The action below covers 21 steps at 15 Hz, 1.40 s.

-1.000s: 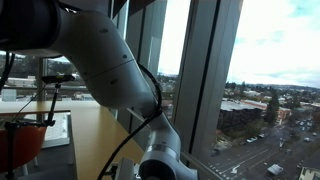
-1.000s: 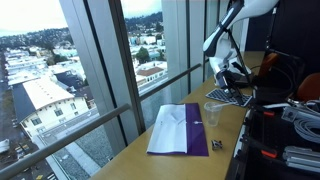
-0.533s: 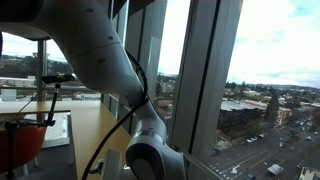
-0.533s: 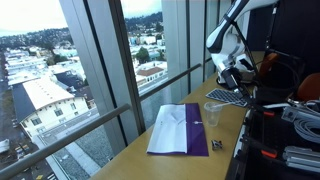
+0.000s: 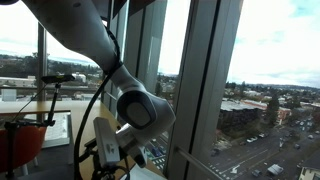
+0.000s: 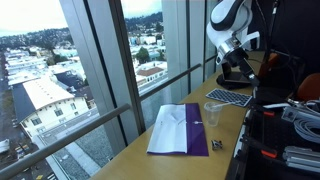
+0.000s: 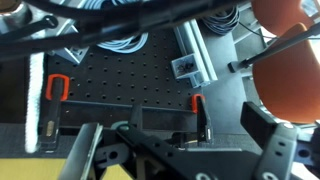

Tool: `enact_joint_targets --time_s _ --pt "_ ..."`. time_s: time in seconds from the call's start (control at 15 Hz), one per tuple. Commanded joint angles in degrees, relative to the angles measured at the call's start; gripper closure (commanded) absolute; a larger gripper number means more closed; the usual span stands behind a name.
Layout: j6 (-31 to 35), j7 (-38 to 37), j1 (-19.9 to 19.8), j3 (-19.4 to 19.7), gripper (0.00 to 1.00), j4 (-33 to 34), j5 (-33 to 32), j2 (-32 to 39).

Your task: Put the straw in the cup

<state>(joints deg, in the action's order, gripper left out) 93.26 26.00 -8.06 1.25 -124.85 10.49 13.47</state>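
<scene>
A clear plastic cup [image 6: 213,113] stands upright on the wooden table [image 6: 180,165], at the right edge of a purple and white cloth [image 6: 180,130]. I cannot make out the straw in any view. My gripper [image 6: 243,43] hangs high above the far end of the table, well away from the cup. In the wrist view my gripper [image 7: 180,150] is open and empty, its dark fingers [image 7: 268,138] spread wide over a black perforated board [image 7: 110,85]. In an exterior view the arm [image 5: 130,100] fills the foreground and hides part of the table.
A small dark object [image 6: 216,146] lies near the cloth's front corner. Clamps with red handles [image 7: 197,112] sit on the perforated board. An orange round object [image 7: 290,60] is at the right. Cables and equipment [image 6: 290,120] crowd the table's right side. Tall windows [image 6: 110,70] line the left.
The arm has swung upward and turned, lifting the gripper from low over the far end of the table to well above it. The cup and cloth have not moved.
</scene>
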Motion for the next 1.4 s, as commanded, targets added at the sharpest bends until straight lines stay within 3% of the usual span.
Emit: enact_joint_targets --time_s 0.0,0.33,0.8,1.0,1.13,1.2,1.33 --pt "1.42 2.37 1.57 0.14 0.0 -2.71 -7.9 -7.43" --pt "10.65 5.18 3.47 -0.04 0.0 -10.25 -18.37 -13.1" --pt "23.87 4.18 7.34 -1.59 0.0 -12.38 -28.62 -15.55" --pt "36.05 3.76 8.19 -1.86 0.0 -15.66 -29.86 -15.99" --pt "45.07 3.63 8.45 -1.83 0.0 -19.84 -26.99 -17.67" --pt "38.89 4.07 8.39 -1.69 0.0 -15.14 -27.87 -14.08" --pt "43.45 3.62 8.48 -1.66 0.0 -17.66 -27.85 -14.78"
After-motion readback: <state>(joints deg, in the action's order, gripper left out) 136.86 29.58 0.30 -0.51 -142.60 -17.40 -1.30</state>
